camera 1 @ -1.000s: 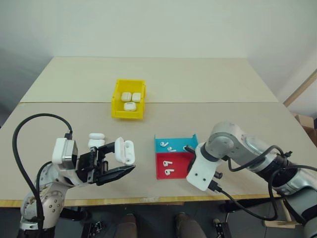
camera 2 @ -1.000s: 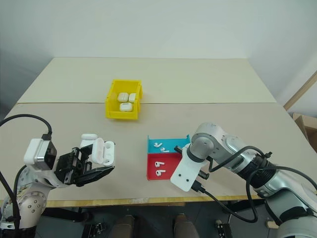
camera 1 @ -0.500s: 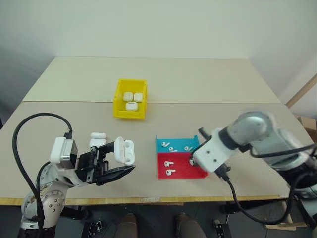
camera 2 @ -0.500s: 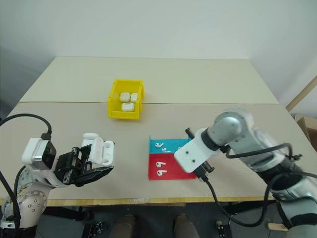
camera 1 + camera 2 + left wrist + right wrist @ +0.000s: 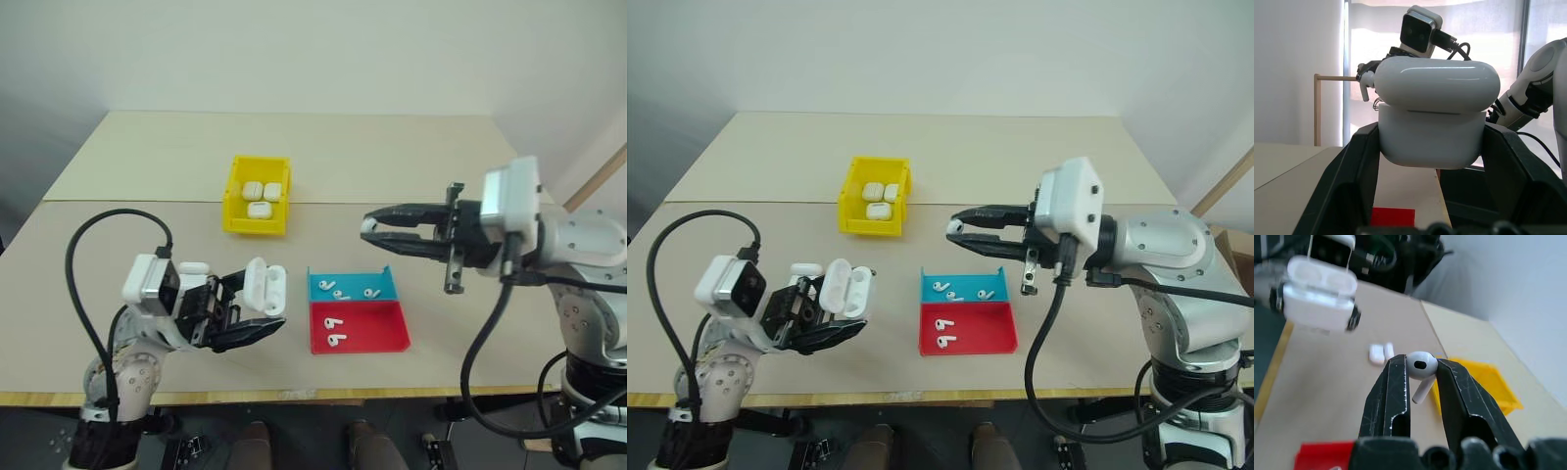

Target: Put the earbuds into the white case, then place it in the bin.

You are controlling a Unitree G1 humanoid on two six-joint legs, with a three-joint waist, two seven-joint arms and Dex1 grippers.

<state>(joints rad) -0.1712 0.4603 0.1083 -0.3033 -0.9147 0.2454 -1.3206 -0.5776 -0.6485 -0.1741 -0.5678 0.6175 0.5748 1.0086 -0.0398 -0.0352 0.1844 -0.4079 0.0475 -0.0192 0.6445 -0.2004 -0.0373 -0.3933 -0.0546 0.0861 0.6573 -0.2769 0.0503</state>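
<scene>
White plastic is pinched in the right claw (image 5: pixel 1418 377): one earbud (image 5: pixel 1420 367), hanging above the desk (image 5: pixel 147 166) near the blue tray (image 5: pixel 351 285). The left claw (image 5: pixel 245 318) is clamping the white case (image 5: pixel 262 287), lid flipped open. Insertion is the step in hand; next, the earbud needs aligning stem-first over an empty socket. The yellow bin (image 5: pixel 257 198) is waiting beyond.

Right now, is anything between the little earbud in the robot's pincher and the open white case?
No. In the left eye view the earbud pinched in the right gripper and the open white case in the left gripper are apart, with bare table below.
</scene>
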